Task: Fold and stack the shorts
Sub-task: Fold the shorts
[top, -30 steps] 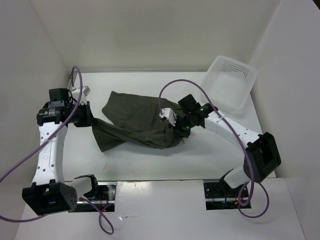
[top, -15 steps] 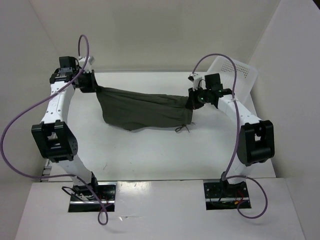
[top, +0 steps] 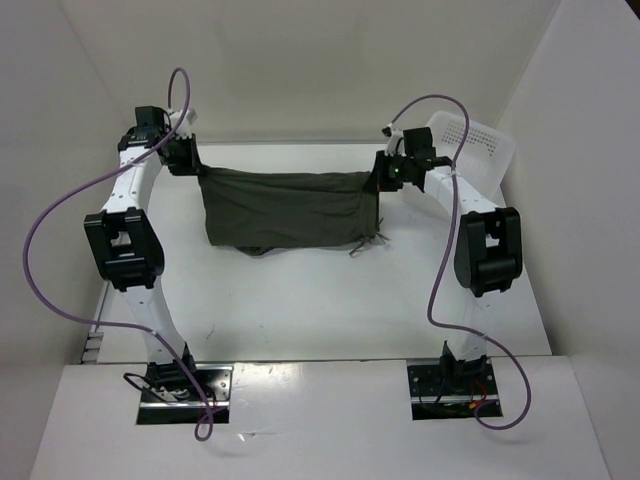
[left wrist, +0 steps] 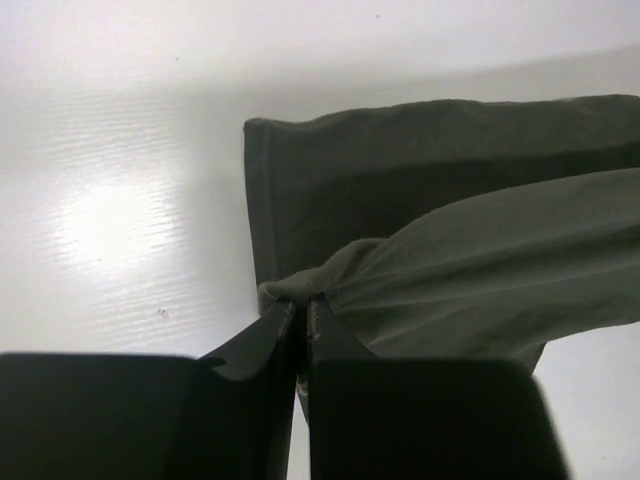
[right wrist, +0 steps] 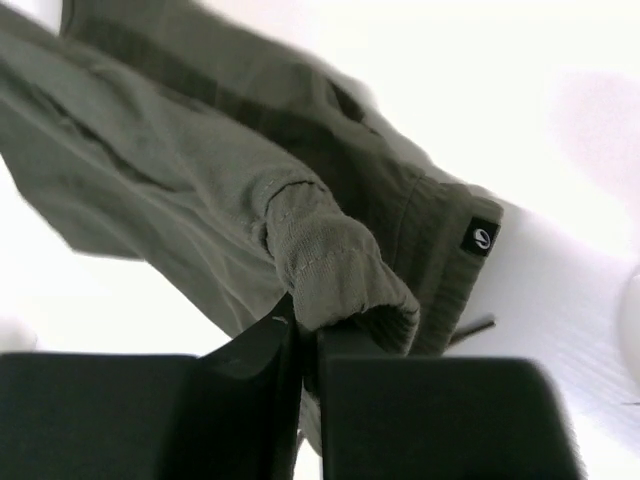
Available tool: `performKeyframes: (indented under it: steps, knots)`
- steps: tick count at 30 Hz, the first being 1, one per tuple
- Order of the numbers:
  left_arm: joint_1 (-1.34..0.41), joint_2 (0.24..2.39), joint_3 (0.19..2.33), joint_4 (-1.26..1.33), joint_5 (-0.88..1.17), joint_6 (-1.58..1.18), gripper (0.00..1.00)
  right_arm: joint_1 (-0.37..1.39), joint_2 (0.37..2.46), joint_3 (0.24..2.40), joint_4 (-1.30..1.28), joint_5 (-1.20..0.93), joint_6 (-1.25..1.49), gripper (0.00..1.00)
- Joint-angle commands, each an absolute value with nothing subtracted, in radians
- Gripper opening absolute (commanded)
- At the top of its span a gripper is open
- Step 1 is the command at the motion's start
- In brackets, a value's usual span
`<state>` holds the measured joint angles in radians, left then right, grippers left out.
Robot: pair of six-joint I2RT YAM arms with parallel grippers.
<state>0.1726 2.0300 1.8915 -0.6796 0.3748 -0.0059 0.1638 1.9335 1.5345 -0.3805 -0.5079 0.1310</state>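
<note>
The dark olive-green shorts (top: 285,207) hang stretched between my two grippers over the far part of the table, their lower edge resting on it. My left gripper (top: 194,164) is shut on the shorts' left top corner, seen bunched at the fingertips in the left wrist view (left wrist: 300,300). My right gripper (top: 381,175) is shut on the right top corner, the waistband end (right wrist: 340,265) with a small black label (right wrist: 481,238). A drawstring (top: 362,246) trails at the lower right.
A white perforated basket (top: 478,143) stands at the far right corner, just behind my right arm. The white walls close in at the back and on both sides. Purple cables loop above both arms.
Both arms have carried the shorts toward the back, pulling them apart until the cloth hangs flat and taut between the grippers.
</note>
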Motion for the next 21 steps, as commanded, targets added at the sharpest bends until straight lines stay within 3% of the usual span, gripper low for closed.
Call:
performKeyframes:
  steps: [1, 4, 7, 8, 9, 11, 13, 16, 21]
  knots:
    - [0.169, 2.072, 1.953, -0.627, 0.359, 0.0, 0.12, 0.163, 1.962, 1.601, -0.322, -0.399, 0.195, 0.12]
    - [0.158, 2.111, 1.971, -0.618, 0.359, 0.0, 0.2, 0.172, 1.974, 1.612, -0.322, -0.296, 0.224, 0.21]
    - [0.138, 2.147, 2.014, -0.609, 0.359, 0.0, 0.54, 0.172, 1.996, 1.666, -0.322, -0.201, 0.235, 0.23]
    - [0.124, 2.161, 2.023, -0.609, 0.333, 0.0, 0.59, 0.181, 2.008, 1.707, -0.322, -0.161, 0.235, 0.28]
    - [0.124, 2.161, 2.023, -0.609, 0.324, 0.0, 0.66, 0.181, 2.019, 1.73, -0.322, -0.161, 0.226, 0.58]
    - [0.115, 2.161, 2.039, -0.609, 0.312, 0.0, 0.72, 0.181, 2.031, 1.811, -0.322, -0.147, 0.216, 0.77]
    - [0.115, 2.149, 2.048, -0.627, 0.301, 0.0, 0.76, 0.19, 2.031, 1.864, -0.333, -0.121, 0.175, 0.85]
    - [0.115, 2.088, 1.991, -0.673, 0.259, 0.0, 0.77, 0.19, 2.0, 1.919, -0.348, -0.141, 0.118, 0.85]
    - [0.115, 1.918, 1.702, -0.698, 0.236, 0.0, 0.74, 0.199, 1.843, 1.696, -0.407, -0.258, 0.083, 0.81]
